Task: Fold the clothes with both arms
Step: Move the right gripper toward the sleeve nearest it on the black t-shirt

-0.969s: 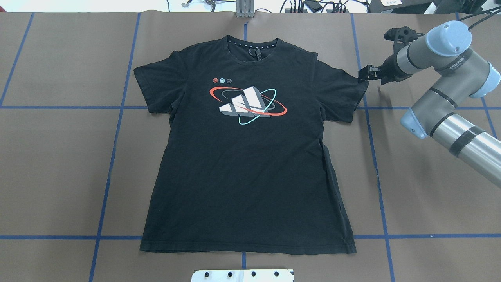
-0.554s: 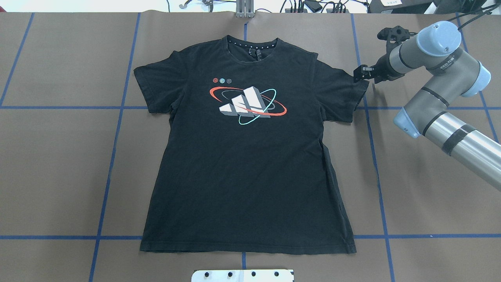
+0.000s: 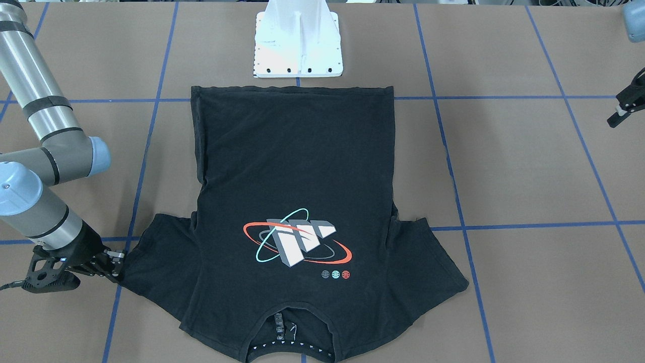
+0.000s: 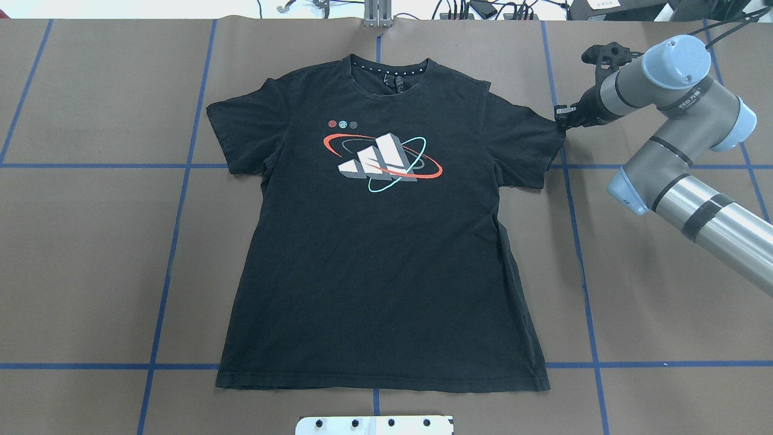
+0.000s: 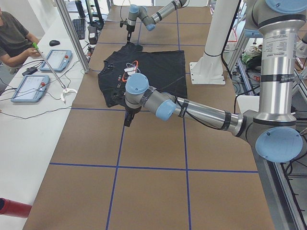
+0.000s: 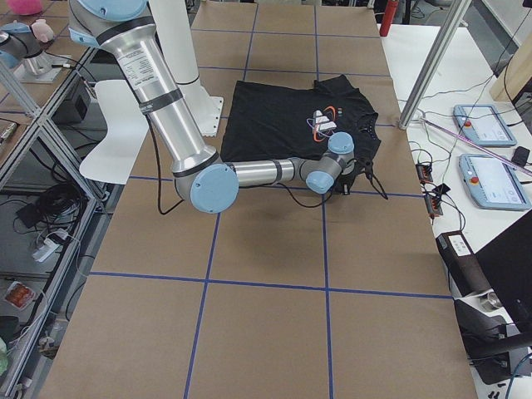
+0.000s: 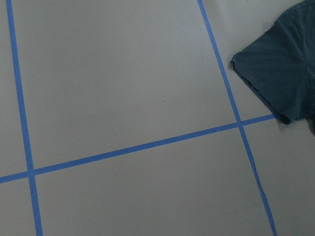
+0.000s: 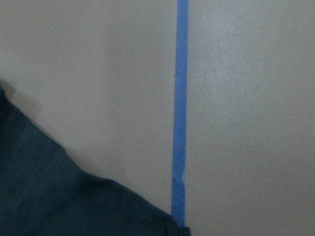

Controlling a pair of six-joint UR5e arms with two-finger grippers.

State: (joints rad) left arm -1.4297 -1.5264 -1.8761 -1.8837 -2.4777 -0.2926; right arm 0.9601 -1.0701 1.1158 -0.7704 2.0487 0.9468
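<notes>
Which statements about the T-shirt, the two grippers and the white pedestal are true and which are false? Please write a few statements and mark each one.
1. The T-shirt lies spread flat with its graphic facing up. True.
2. The left gripper rests on the shirt's hem. False: it is off the shirt, above the bare table.
3. The right gripper is at the tip of one sleeve. True.
4. The collar lies next to the pedestal. False: the hem is beside the pedestal and the collar is at the opposite end.
</notes>
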